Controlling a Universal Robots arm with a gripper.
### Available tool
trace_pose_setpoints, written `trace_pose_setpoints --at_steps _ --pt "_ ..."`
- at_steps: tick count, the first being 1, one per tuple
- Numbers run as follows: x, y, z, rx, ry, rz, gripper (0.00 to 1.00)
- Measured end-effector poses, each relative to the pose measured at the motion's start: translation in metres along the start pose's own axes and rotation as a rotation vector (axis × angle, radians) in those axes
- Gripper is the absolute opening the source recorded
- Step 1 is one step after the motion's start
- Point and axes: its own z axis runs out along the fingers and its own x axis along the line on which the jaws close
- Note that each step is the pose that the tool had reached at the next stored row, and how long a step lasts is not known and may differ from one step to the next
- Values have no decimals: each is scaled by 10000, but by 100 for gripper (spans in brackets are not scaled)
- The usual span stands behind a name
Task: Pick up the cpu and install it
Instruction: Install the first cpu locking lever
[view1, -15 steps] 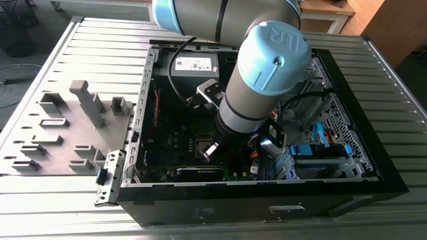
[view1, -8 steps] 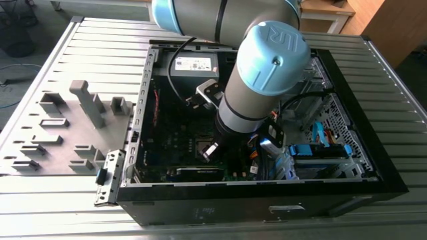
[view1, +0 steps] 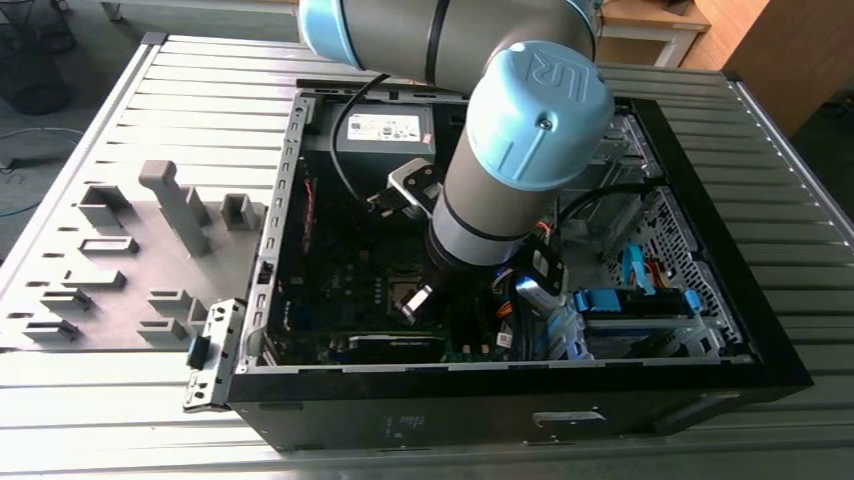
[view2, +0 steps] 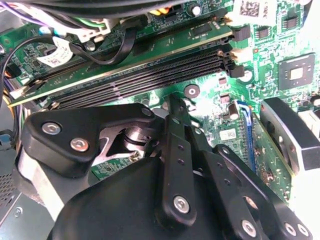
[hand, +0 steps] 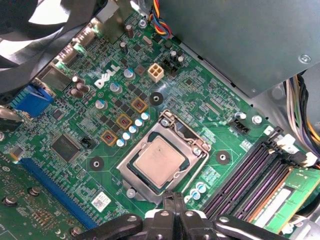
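On the exterior view's left sits a grey fixture tray (view1: 134, 270) on the slatted table (view1: 80, 420); right of it, the open computer case (view1: 507, 400), and the arm (view1: 514, 150) reaches straight down into its middle. In the first wrist view, the motherboard (hand: 75, 125) spreads from the left, and at lower centre the cpu (hand: 159, 161) lies flat in its socket frame (hand: 131, 176), silver top facing up. The gripper (hand: 175, 209) hovers at the bottom centre, fingers pinched together with nothing between them, just beside the socket edge. The chip looks seated, so the job reads as near done; doing it well means keeping clear of the socket and not nudging the chip. It's square, so no long axis; its edges run diagonally across the frame, one corner pointing toward the top. RAM slots (hand: 250, 175) follow at lower right.
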Motion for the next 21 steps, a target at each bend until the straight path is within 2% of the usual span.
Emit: trace_pose_setpoints --at_steps 3,5,7,21 --pt "-1 9 -41 -16 -22 1 11" --pt "3 14 -84 -3 -1 5 11" --pt "0 15 -101 -3 -5 -1 11" --pt "-13 3 -110 -6 -5 -1 11"
